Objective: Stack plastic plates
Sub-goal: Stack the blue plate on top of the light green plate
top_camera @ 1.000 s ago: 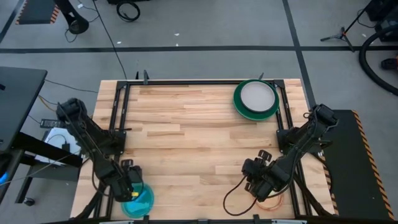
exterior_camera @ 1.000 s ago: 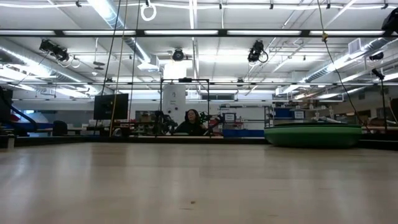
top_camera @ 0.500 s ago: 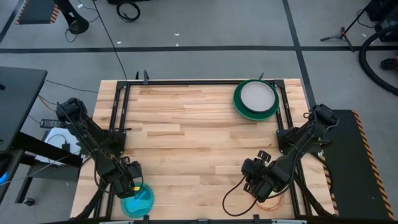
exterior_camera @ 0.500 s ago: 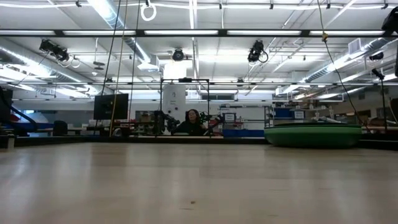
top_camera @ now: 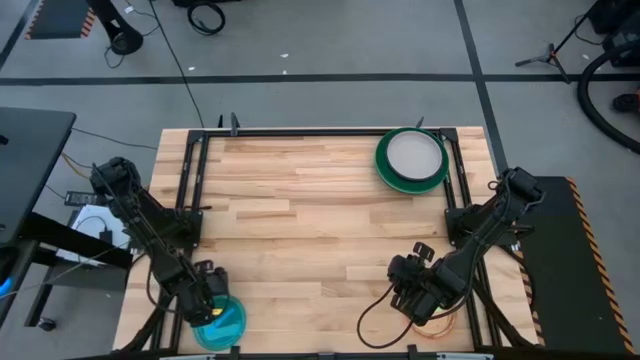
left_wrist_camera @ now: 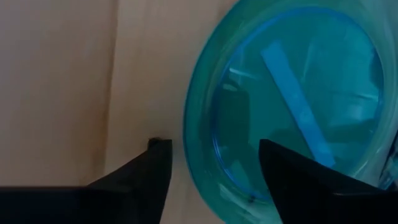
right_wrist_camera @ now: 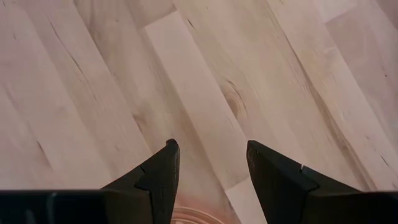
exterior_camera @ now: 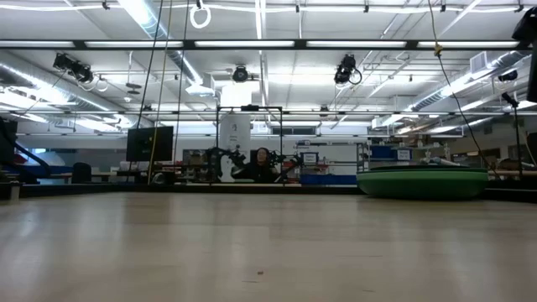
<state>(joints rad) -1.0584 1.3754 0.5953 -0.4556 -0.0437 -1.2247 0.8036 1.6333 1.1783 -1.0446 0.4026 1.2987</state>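
My left tool [top_camera: 212, 308] is down low at the near left corner of the wooden worktop [top_camera: 310, 220], right at the small see-through blue plate [top_camera: 222, 324]. In my left wrist view the two dark fingers [left_wrist_camera: 157, 163] are spread apart, and the rim of the blue plate [left_wrist_camera: 286, 106] sits in the gap between them. One finger is on the bare wood just outside the rim and the other is over the inside of the plate. The tool is open and is not squeezing the plate. The blue plate lies flat on the worktop. My right tool [top_camera: 412, 290] is low at the near right part of the worktop. Its fingers [right_wrist_camera: 163, 168] are open too, with only bare wood planks between them, and it holds nothing. A bit of a pink plate [right_wrist_camera: 198, 218] peeks out at the edge of my right wrist view, just by the fingers. Far away, at the back right corner of the worktop, a pale grey plate [top_camera: 411, 154] lies on top of a big dark green plate [top_camera: 383, 168]. In the low view the green plate [exterior_camera: 422, 182] shows as a flat stack at the far side. A person [exterior_camera: 262, 164] sits in the room behind the worktop.
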